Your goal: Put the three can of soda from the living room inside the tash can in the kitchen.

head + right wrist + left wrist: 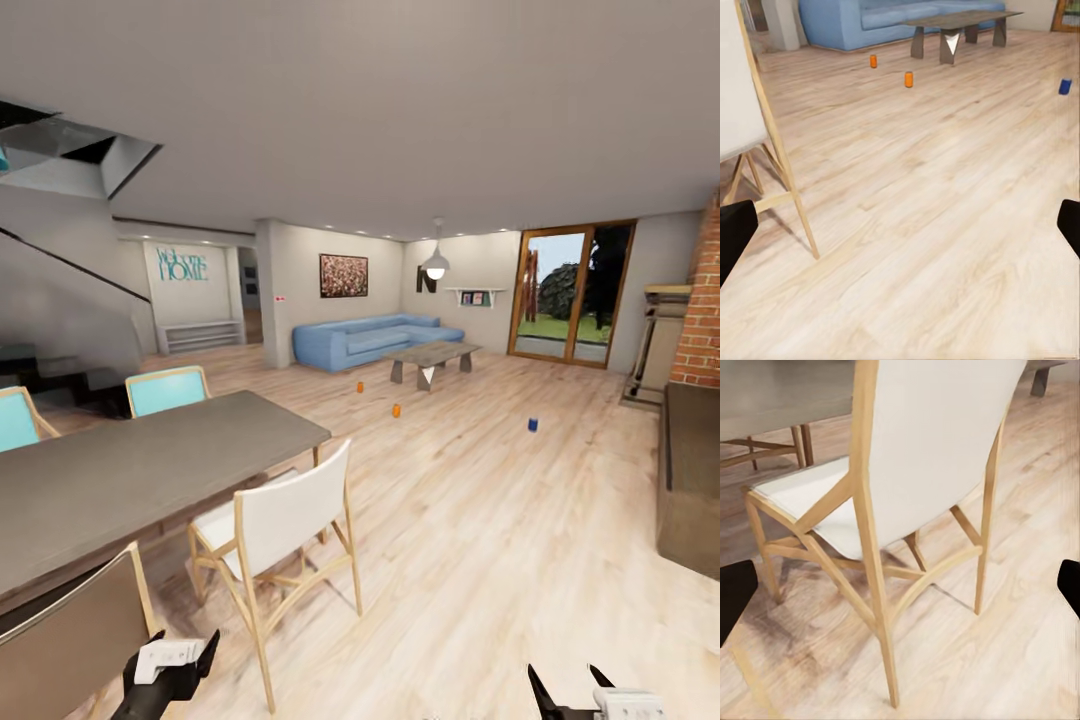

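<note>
From the head camera, the left hand point(178, 660) and right hand point(572, 688) hang low and empty, fingers spread. Far ahead of both, two orange soda cans point(396, 410) stand on the wood floor point(480, 520) near the coffee table point(432, 355) (a blue can point(533, 424) stands apart). By the left wrist camera, a white chair point(907, 472) is just ahead. By the right wrist camera, the cans lie well beyond the open fingertips point(735, 232).
</note>
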Robot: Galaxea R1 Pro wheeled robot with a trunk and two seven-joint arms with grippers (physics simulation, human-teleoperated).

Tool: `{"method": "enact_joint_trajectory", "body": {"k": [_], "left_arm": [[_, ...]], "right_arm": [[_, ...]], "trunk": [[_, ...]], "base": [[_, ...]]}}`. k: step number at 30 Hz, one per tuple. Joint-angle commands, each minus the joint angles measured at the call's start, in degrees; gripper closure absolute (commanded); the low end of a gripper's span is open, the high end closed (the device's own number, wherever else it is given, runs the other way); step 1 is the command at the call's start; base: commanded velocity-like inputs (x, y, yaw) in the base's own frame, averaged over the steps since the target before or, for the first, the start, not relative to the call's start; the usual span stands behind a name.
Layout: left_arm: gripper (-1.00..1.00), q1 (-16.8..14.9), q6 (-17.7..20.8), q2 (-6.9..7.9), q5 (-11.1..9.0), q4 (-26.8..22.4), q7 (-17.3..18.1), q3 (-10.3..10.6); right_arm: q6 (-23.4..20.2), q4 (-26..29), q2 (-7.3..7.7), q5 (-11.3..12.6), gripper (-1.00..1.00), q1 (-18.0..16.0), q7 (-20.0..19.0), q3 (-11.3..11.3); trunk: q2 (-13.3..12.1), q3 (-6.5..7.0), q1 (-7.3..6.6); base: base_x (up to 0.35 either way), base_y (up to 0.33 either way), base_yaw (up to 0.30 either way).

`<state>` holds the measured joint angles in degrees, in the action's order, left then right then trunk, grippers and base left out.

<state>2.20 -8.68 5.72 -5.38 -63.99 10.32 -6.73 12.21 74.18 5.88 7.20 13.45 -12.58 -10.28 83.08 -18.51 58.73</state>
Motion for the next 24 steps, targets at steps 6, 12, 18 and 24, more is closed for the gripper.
{"method": "enact_joint_trajectory", "body": {"k": [6, 12, 18, 24], "left_arm": [[-1.00, 0.0, -0.2, 0.00, 0.0, 0.0, 0.0, 0.0], [-1.00, 0.0, -0.3, 0.00, 0.0, 0.0, 0.0, 0.1], [-1.00, 0.0, -0.3, 0.00, 0.0, -0.1, 0.0, 0.1], [-1.00, 0.0, -0.3, -0.01, 0.0, -0.1, 0.0, 0.2]], "right_arm": [[0.0, 0.0, 0.01, 0.0, -1.00, 0.0, 0.0, 0.0], [0.0, 0.0, 0.01, 0.0, -1.00, 0.0, -0.1, 0.0], [0.0, 0.0, 0.01, 0.0, -1.00, 0.0, -0.1, 0.0], [0.0, 0.0, 0.01, 0.0, -1.00, 0.0, -0.1, 0.0]], "trunk": [[0.0, -0.12, 0.00], [0.0, -0.24, 0.00], [0.0, -0.36, 0.00], [0.0, -0.47, 0.00]], "base": [[0.019, -0.004, -0.227], [0.135, -0.042, -0.229], [0.213, -0.146, -0.230], [0.235, -0.182, -0.230]]}}
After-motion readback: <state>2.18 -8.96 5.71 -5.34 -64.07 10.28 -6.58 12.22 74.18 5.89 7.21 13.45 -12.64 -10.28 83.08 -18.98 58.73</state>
